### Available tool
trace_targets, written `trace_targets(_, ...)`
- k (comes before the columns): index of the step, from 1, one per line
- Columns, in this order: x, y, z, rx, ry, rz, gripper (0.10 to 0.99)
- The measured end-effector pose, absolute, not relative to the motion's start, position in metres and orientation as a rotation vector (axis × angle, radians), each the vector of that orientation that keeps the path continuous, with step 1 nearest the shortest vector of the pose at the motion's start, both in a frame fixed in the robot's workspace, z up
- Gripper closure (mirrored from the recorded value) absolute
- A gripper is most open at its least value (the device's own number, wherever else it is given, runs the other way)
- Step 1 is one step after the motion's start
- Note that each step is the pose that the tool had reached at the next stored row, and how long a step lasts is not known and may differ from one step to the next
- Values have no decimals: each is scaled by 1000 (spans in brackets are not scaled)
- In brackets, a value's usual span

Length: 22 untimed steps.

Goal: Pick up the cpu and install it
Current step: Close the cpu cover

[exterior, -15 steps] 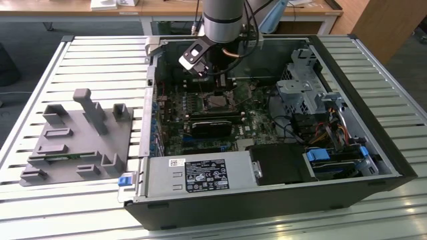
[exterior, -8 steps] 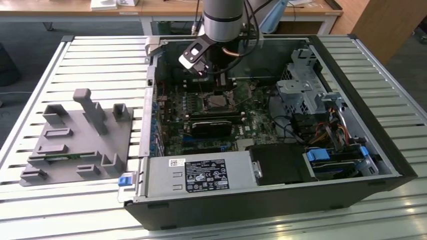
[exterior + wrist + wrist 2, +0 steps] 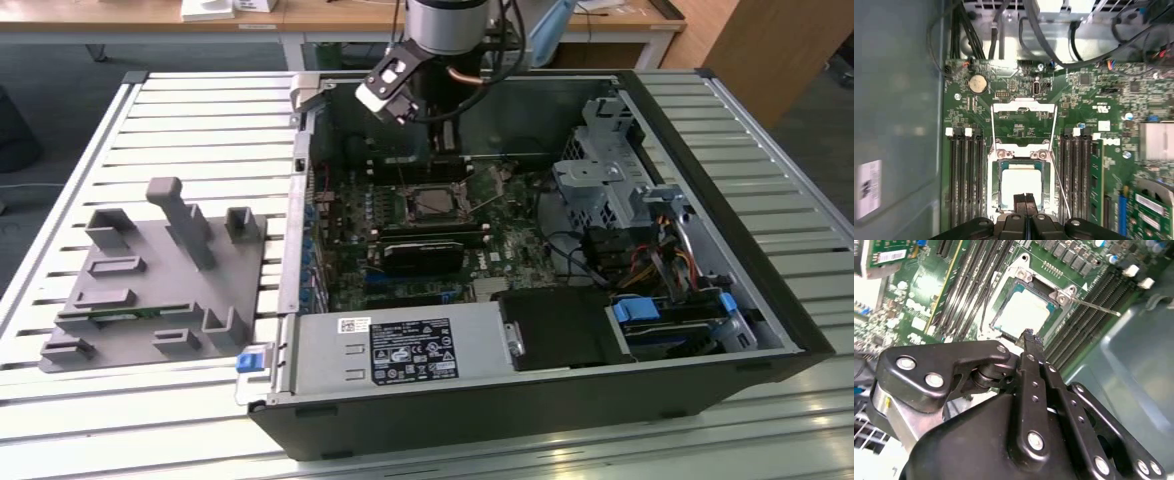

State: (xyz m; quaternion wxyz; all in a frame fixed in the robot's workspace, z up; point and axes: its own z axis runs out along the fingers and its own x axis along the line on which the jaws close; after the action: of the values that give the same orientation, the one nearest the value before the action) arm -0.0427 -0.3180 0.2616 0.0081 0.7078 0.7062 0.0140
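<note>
The cpu lies flat in the socket on the motherboard, its pale metal top facing up. The socket's load plate is swung open, and the thin wire lever stands free of its catch. In both wrist views the claw hangs just above the chip's edge. Its two black fingers are pressed together with no gap and grip nothing; whether the tips touch the metal cannot be told. Dark memory slots flank the socket on both sides, and a coin cell sits beyond the open plate. In the exterior view the arm comes down into the open case at the socket's 12 o'clock. The power supply lies at the socket's 6 o'clock and the drive cage at about 3 o'clock. The case rests on a slatted tabletop. A grey tray with upright pegs sits close by at the case's 9 o'clock, toward the exterior view's left.
</note>
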Motion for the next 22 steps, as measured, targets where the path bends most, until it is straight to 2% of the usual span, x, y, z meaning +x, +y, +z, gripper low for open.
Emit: trace_targets(22,-35,-321,267,2212,2207,45,980)
